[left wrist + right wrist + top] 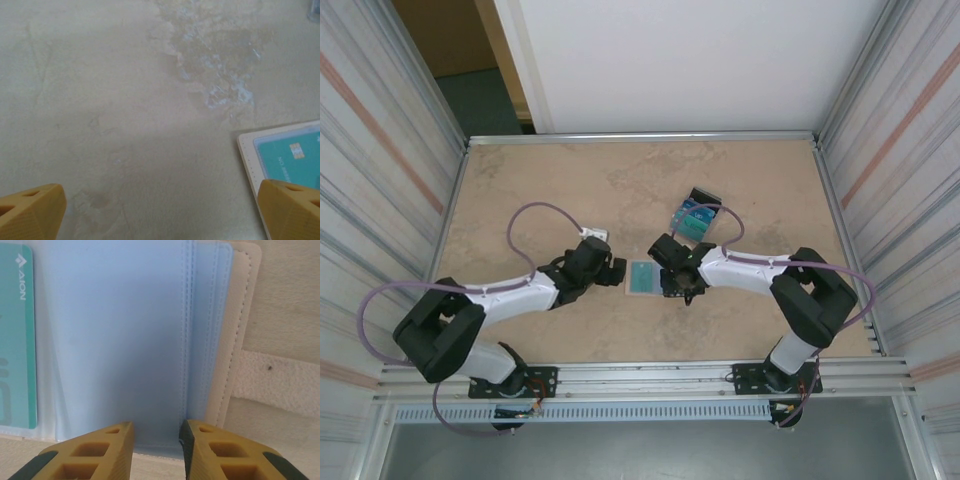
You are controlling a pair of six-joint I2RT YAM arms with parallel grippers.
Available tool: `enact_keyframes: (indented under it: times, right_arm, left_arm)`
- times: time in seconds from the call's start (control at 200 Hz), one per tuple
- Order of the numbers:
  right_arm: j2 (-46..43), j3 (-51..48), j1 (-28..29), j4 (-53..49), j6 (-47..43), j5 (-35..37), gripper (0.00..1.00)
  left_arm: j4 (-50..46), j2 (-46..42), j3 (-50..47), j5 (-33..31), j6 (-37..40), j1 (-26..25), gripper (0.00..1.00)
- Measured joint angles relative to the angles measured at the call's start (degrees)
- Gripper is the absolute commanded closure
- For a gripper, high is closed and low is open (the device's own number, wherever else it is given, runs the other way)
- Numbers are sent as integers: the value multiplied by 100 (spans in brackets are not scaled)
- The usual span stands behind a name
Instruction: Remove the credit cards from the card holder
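Yellow fingers [120, 455] of the right pincer [156, 437] sit at the near edge of the card holder [125, 340]. They are open just a crack over its pale blue pocket, and whether they squeeze it cannot be told. One teal card [17, 340] lies in the holder's left pocket. The left pincer [160, 200] gapes wide beside the holder, holding nothing. More credit cards [698, 218] lie piled on the table [540, 180] behind the holder.

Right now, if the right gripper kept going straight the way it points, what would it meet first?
Most likely the card holder: the right gripper points at its pale blue inner sleeve, beside the teal card. How close the fingertips are to the sleeve I can't tell.
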Motion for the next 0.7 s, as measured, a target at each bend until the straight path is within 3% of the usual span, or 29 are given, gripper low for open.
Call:
enact_keyframes:
  times: [0.361, 0.697]
  right_arm:
    - [-890, -9, -238, -188, 2, 68, 64]
    - [-1016, -343, -852, 977, 155, -1154, 74]
  left_arm:
    - [-153, 564, 269, 7, 249, -317, 1]
    - [-170, 925, 398, 46, 273, -415, 1]
